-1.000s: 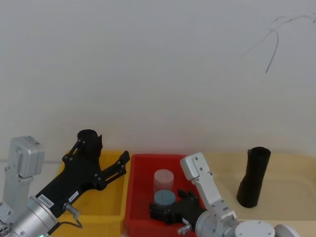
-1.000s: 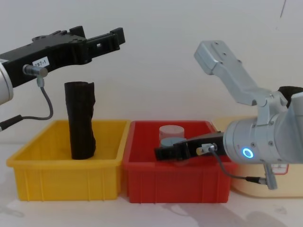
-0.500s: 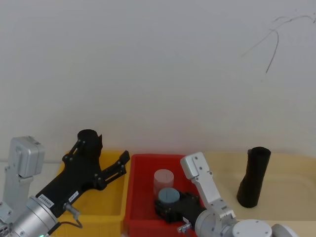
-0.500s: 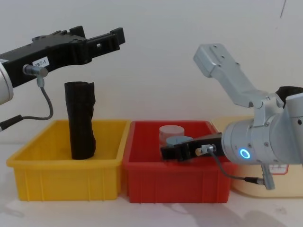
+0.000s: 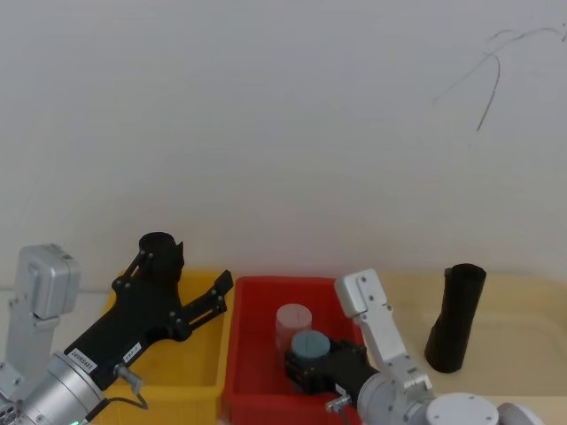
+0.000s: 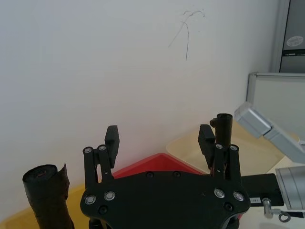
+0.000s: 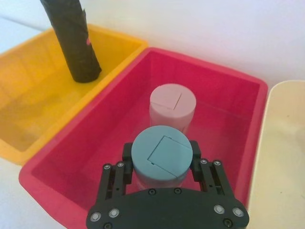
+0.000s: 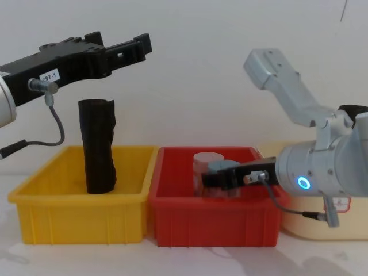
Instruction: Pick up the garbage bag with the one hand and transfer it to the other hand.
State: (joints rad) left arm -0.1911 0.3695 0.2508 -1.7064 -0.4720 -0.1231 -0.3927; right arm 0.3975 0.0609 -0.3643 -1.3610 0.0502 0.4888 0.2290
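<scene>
The garbage bag [image 8: 98,146], a tall black roll with a flared top, stands upright in the yellow bin [image 8: 80,218]; it shows too in the wrist views [image 7: 71,43] [image 6: 45,195]. My left gripper [image 8: 123,43], with the "97-1" sticker, hangs open above it, apart from it [image 5: 186,266] [image 6: 159,138]. My right gripper [image 7: 161,150] is low in the red bin [image 8: 213,224], shut on a blue-lidded jar [image 7: 162,157] [image 5: 310,343].
A pale pink jar [image 7: 172,107] stands in the red bin just beyond the blue one. A second black roll [image 5: 456,316] stands in the beige tray [image 5: 523,336] at the right. A white wall runs close behind the bins.
My right gripper has drawn back to the right inside the red bin, nudging the blue-lidded jar with it. The left gripper and the garbage bag have not moved.
</scene>
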